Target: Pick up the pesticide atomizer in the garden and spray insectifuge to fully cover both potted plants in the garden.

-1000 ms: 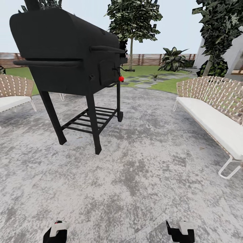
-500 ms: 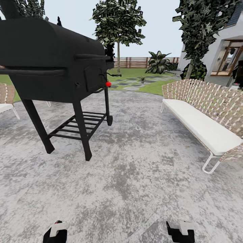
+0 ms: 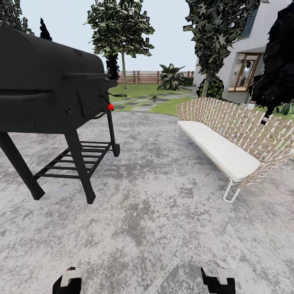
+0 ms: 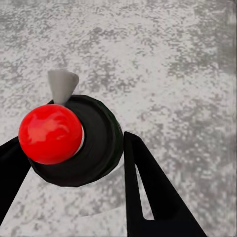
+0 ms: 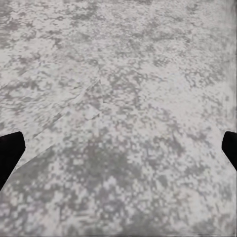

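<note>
I have the pesticide atomizer [image 4: 96, 148] between the fingers of the left gripper [image 4: 74, 150], which is clenched on it; the left wrist view looks at it end-on, a dark round cap with a red knob and a grey nozzle, over the mottled grey patio [image 3: 163, 204]. The right gripper [image 5: 118, 148] is released and holds nothing, its fingertips wide apart above the same paving. In the head view both grippers sit low at the near edge. A black barbecue grill [image 3: 45, 85] stands on the patio to my left and a woven sofa [image 3: 220, 151] with a white cushion to my right. Beyond the paving lies the garden [image 3: 171, 107], with grey stepping stones [image 3: 141, 108] and a brown slat fence [image 3: 143, 76] behind. A tiny plant [image 3: 154, 97] by the stones may be one of the potted plants, but it is too small to be sure.
</note>
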You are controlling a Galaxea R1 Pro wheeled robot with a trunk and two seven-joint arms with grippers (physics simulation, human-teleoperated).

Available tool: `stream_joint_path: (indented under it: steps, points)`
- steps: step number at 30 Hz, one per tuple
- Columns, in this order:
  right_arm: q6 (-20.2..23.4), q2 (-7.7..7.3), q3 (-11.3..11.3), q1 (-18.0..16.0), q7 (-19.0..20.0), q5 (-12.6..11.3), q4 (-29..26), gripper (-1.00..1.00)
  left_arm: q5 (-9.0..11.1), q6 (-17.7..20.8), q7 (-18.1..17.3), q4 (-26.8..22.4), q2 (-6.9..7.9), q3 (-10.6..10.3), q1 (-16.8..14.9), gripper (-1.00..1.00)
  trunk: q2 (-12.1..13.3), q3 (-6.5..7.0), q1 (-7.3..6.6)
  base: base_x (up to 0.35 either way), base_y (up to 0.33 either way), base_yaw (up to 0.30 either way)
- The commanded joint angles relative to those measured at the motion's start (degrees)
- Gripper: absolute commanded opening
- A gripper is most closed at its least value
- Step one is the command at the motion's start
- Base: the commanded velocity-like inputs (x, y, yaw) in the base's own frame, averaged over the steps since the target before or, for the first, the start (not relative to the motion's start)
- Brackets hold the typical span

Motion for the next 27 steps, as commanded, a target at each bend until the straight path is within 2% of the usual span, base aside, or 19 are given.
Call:
stream_joint_path:
  steps: [1, 10, 16, 24, 27]
  points:
    - [-0.18, 0.03, -0.09, -0.04, -0.01, -0.01, 0.07, 1.00, -0.08, -0.18, -0.01, 0.03, 0.00, 0.14, -0.02, -1.00, 0.40, 0.16, -0.24, 0.000, 0.000, -0.291]
    - [-0.18, 0.05, -0.09, -0.04, -0.01, -0.01, 0.07, 1.00, -0.08, -0.18, -0.01, 0.03, -0.01, 0.14, 0.00, -1.00, 4.01, 1.95, -2.21, 0.000, 0.000, -0.281]
    - [-0.18, 0.07, -0.09, -0.04, -0.01, -0.01, 0.13, 1.00, -0.08, -0.18, -0.01, 0.03, -0.01, 0.14, -0.02, -1.00, 6.41, 3.05, -3.53, 0.000, 0.000, -0.062]
    - [-0.18, 0.05, -0.09, -0.04, -0.01, -0.01, 0.16, 1.00, -0.10, -0.18, -0.01, 0.03, -0.02, 0.14, 0.02, -1.00, 6.41, 3.05, -3.53, 0.008, 0.000, -0.003]
    - [-0.18, 0.05, -0.07, -0.03, -0.01, -0.01, 0.16, 1.00, 0.09, -0.18, -0.01, 0.03, -0.08, 0.21, 0.02, -1.00, 6.41, 3.05, -3.53, 0.238, -0.005, 0.000]
